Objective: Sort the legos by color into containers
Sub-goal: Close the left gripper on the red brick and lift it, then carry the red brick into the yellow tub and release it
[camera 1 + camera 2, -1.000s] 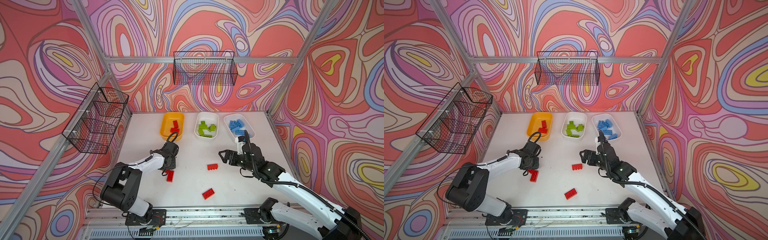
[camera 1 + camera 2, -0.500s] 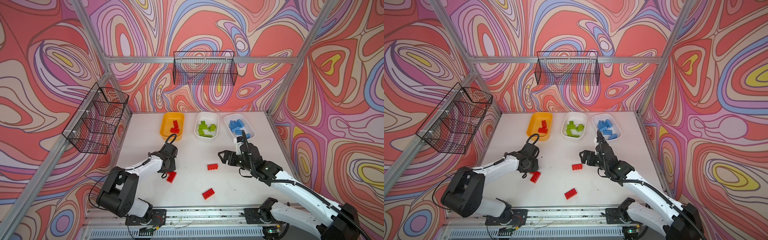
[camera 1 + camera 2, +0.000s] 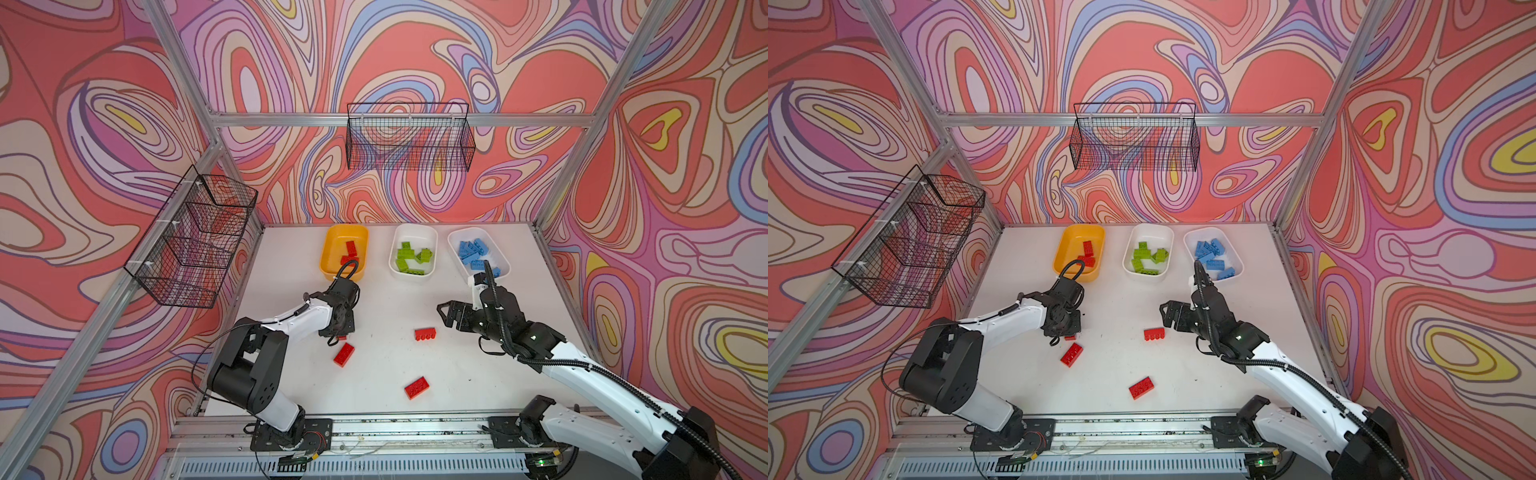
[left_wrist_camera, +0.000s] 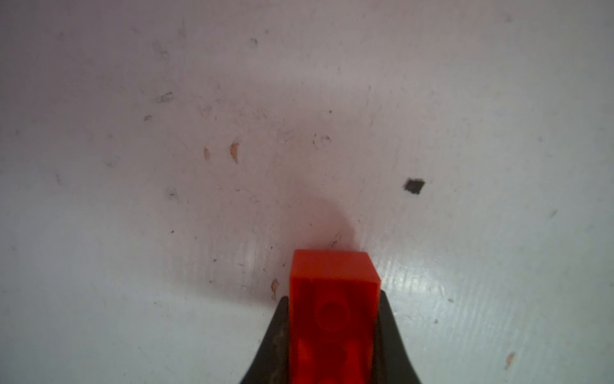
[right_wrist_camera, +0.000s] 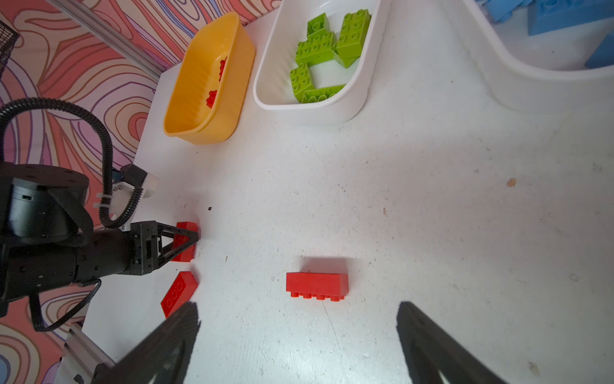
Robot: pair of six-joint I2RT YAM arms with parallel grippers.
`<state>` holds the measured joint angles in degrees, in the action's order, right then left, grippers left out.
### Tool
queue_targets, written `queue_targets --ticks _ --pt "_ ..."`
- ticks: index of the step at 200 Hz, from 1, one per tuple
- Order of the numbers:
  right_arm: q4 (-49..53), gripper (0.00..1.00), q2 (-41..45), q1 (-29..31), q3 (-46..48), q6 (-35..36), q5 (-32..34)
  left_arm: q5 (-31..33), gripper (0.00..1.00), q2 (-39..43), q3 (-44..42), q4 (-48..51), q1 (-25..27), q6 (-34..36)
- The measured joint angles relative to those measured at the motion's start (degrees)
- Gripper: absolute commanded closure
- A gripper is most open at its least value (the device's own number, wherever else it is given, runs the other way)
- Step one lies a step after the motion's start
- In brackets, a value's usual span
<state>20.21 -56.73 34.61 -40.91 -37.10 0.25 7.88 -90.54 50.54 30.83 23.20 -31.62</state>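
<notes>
The left fingers are pressed onto a red brick, one on each long side, studs facing the wrist camera. Its far end sits at the counter; whether it touches cannot be told (a shadow hugs that end). In both top views this held brick lies in front of the yellow-orange tub, on the robot's side of it and near.

The right fingers are spread wide with nothing between them, hanging over bare counter in front of the tub and off to its right.

Three more red bricks lie loose, all on the robot's side of the yellow-orange tub:
- a flat red brick, studs up, straight in front of the tub and just past the left fingers;
- a side-lying red brick, studs pointing sideways, in front of the tub and to its right, close to the right fingers;
- a far red brick, flat, the one lying farthest from the tub.

Inside the tub rest a few sorted red bricks. Right of it stands the middle white tub with lime green bricks. Farther right still stands the end white tub with light blue bricks.
</notes>
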Motion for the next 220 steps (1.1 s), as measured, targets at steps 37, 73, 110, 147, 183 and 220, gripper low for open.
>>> queue_targets --ticks 37,73,110,147,183,220 --pt "0.0 0.02 0.0 0.0 -0.5 0.4 0.8 1.6 0.87 -0.1 5.7 2.7 0.0 1.1" --pt "0.0 0.02 -1.7 0.0 -2.0 1.3 1.7 3.8 0.86 -3.1 16.2 5.6 -0.2 2.8" --pt "-0.1 0.02 -4.7 0.0 -2.9 2.2 1.9 3.7 0.86 -12.3 31.8 6.9 -2.6 5.1" --pt "-0.5 0.02 -7.1 0.0 -3.7 2.7 2.3 1.8 0.85 -24.5 48.8 8.4 -7.4 6.5" --pt "-1.3 0.02 -10.7 0.0 -4.7 3.0 2.5 0.7 0.83 -37.2 65.7 11.7 -11.0 7.7" --pt "-1.6 0.02 -15.0 0.0 -6.9 3.3 2.5 0.0 0.64 -48.2 79.9 15.3 -12.5 9.2"
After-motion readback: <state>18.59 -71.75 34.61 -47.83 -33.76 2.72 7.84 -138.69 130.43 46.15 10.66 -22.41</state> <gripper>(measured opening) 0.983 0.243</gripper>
